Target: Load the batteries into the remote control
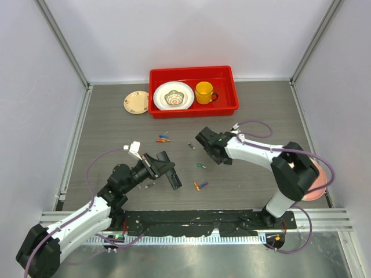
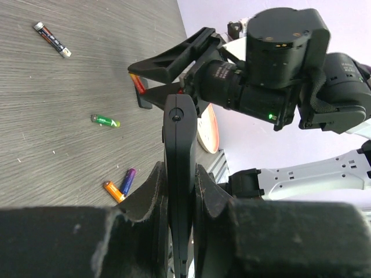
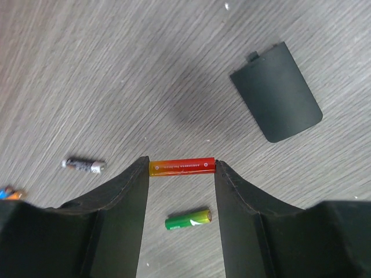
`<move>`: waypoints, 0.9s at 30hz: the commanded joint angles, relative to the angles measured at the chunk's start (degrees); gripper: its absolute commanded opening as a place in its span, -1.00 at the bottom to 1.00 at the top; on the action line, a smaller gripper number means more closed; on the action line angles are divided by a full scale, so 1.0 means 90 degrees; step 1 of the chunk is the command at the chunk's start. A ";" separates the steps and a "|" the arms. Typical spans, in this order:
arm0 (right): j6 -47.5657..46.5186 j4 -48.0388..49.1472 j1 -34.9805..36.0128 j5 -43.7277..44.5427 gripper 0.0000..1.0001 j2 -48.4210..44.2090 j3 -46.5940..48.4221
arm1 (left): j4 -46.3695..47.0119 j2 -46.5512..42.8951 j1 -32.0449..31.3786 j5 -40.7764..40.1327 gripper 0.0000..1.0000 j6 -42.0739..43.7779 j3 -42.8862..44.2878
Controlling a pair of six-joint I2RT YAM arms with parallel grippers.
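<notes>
Left wrist view: left claw (image 2: 178, 176) clamped on remote control (image 2: 177, 124), a slim black bar held edge-on, near-left of table (image 3: 87, 69) centre. Right wrist view: right claw (image 3: 182, 169) half-wide, pinching red-orange battery (image 3: 191, 165) end to end. Green battery (image 3: 187, 220), grey battery (image 3: 84, 165) and black cover (image 3: 277, 92) lie loose on table.

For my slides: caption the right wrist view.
Right pincer grips red battery end to end near green battery and black cover.
</notes>
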 commanded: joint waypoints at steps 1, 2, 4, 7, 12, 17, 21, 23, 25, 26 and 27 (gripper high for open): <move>0.1626 -0.1469 0.0132 0.0874 -0.99 0.0660 0.0686 | 0.0597 0.0057 -0.0008 0.0042 -1.00 0.0053 0.0105; 0.1675 -0.1460 0.0132 0.0805 -0.99 0.0738 0.0677 | 0.0597 0.0038 -0.0008 0.0042 -1.00 0.0043 0.0095; 0.1519 -0.1362 0.0161 0.0727 -0.99 0.0942 0.0686 | 0.0548 0.0009 -0.0008 0.0062 -1.00 0.0053 0.0085; 0.1305 -0.1469 0.0171 0.0717 -0.99 0.1167 0.0813 | 0.0315 -0.0108 -0.0008 0.0072 -1.00 0.0160 0.0144; 0.0973 -0.1353 0.0171 0.0571 -0.50 0.1285 0.0823 | 0.0089 -0.0323 -0.0008 -0.0045 -1.00 0.0200 0.0114; 0.0593 -0.1265 0.0161 0.0337 -0.18 0.1393 0.0921 | 0.0089 -0.0265 -0.0008 -0.0016 -1.00 0.0151 0.0105; 0.0182 -0.1021 0.0181 0.0229 0.07 0.1276 0.1018 | 0.0060 -0.0265 -0.0008 0.0023 -1.00 0.0131 0.0095; 0.0006 -0.1011 0.0171 0.0219 0.16 0.1237 0.1164 | 0.0040 -0.0274 -0.0008 0.0023 -1.00 0.0121 0.0095; -0.0219 -0.1020 0.0181 0.0228 0.24 0.1139 0.1272 | 0.0050 -0.0265 -0.0008 0.0023 -1.00 0.0121 0.0095; -0.0287 -0.0991 0.0171 0.0229 0.25 0.1091 0.1321 | 0.0050 -0.0255 -0.0008 0.0033 -1.00 0.0112 0.0095; -0.0432 -0.0972 0.0181 0.0219 0.29 0.1051 0.1350 | 0.0050 -0.0255 -0.0008 0.0033 -1.00 0.0112 0.0095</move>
